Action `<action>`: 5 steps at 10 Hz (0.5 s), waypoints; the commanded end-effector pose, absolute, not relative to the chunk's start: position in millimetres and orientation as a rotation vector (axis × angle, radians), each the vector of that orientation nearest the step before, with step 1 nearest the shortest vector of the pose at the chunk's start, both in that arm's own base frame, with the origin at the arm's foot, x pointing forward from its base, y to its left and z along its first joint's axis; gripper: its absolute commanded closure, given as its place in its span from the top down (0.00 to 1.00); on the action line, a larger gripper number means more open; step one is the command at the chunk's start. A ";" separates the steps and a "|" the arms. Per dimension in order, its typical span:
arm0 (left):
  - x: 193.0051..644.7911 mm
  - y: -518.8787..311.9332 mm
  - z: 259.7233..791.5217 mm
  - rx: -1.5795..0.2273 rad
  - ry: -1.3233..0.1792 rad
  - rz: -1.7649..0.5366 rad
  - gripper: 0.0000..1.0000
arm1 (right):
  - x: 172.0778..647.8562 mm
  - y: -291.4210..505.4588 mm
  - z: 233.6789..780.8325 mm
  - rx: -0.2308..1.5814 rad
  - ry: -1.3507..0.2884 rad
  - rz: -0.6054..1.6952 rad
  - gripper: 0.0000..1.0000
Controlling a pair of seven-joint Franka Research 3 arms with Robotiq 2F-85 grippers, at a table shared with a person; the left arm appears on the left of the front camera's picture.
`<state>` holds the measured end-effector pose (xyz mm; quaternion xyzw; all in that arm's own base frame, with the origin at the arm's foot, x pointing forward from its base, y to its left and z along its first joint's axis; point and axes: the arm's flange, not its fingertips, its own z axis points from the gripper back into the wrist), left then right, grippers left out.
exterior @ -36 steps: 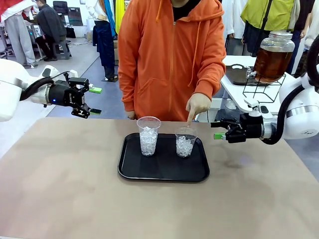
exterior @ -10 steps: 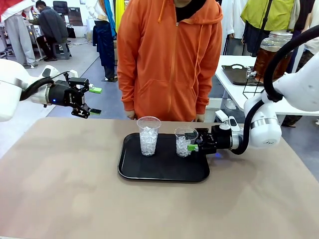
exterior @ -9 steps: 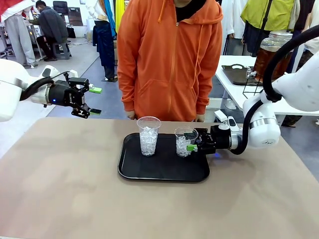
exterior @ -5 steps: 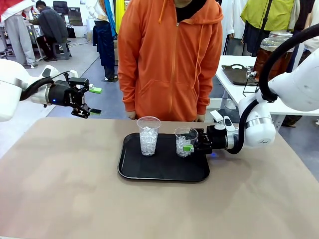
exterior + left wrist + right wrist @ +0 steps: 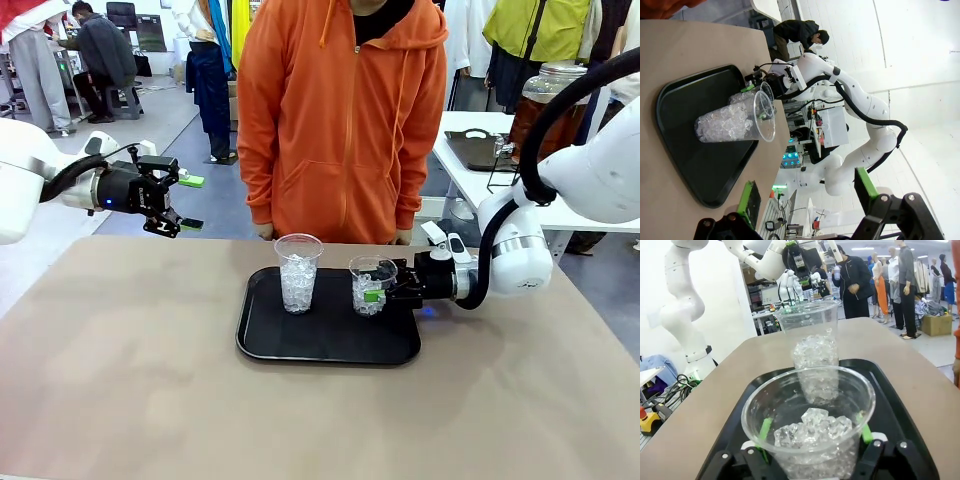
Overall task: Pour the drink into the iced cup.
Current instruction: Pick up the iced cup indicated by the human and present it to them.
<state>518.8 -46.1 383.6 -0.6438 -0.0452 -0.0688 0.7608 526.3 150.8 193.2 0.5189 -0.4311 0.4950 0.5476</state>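
The right claw (image 5: 376, 291) is squeezed shut on the iced cup (image 5: 368, 272) on the tray (image 5: 300, 345) — this looks like the grab step. The left claw (image 5: 190, 203) hangs wide open, holding nothing. The drink (image 5: 540, 125) sits in the jar (image 5: 552, 80), well off to the right — next, I think, lift the cup gently and carry it there.

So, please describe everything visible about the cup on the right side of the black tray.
The right cup is clear thin plastic, wider at its round open rim, upright, holding ice cubes to about half its height and no liquid. It stands at the right part of the black tray. The right end effector is shut on it, one green pad on each side.
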 end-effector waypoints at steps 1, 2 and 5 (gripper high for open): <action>518.4 -46.0 385.3 -1.409 -0.099 -0.143 1.00 | 527.2 149.7 205.7 1.251 -1.008 1.159 0.80; 518.4 -46.0 385.3 -1.409 -0.099 -0.143 1.00 | 528.6 148.5 210.4 1.275 -1.010 1.145 0.80; 518.4 -46.0 385.3 -1.409 -0.099 -0.143 1.00 | 539.8 138.9 259.3 1.291 -1.031 1.106 0.80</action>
